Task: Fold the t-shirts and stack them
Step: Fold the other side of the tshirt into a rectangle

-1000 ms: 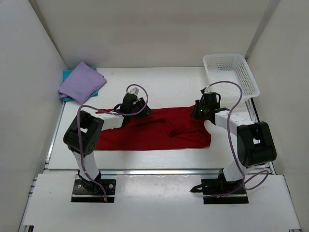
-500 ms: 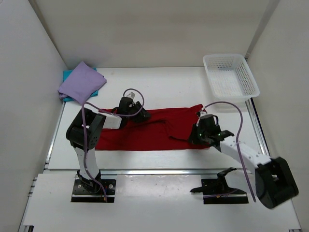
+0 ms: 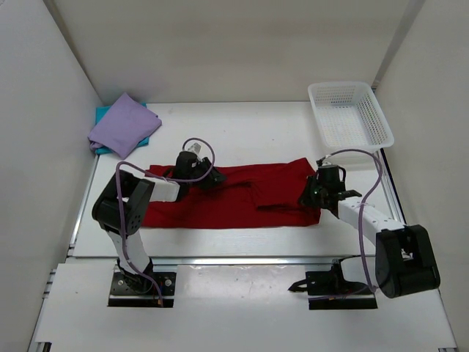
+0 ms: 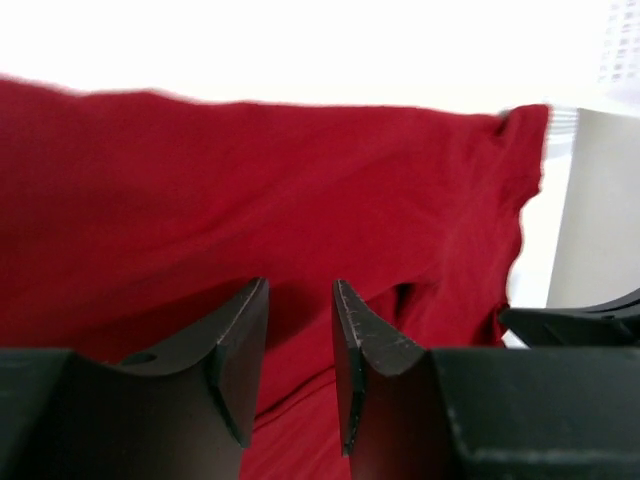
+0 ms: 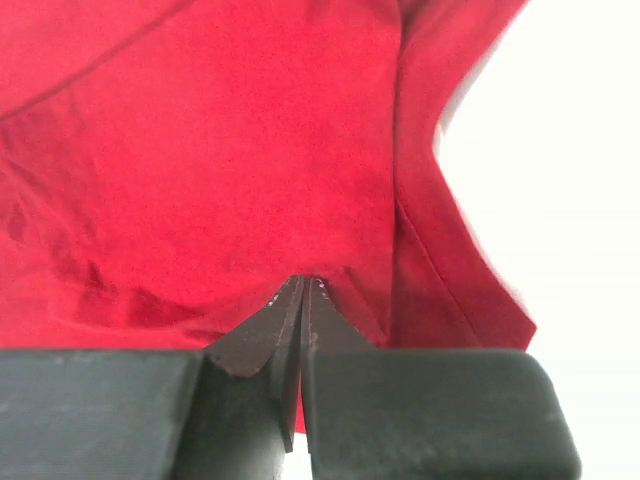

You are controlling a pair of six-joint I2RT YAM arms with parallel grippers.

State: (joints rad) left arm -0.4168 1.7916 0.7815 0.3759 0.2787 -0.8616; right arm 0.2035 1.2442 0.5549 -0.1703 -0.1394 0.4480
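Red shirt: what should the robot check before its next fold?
1. Red shirt lies wholly on the table: ok.
2. Left gripper is open over the red shirt: ok.
3. Right gripper, shut at the shirt's right end, has cloth pinched: cannot tell.
4. Lavender shirt lies folded on the teal shirt, ready as a stack: ok.
5. Basket stands apart from the red shirt: ok.
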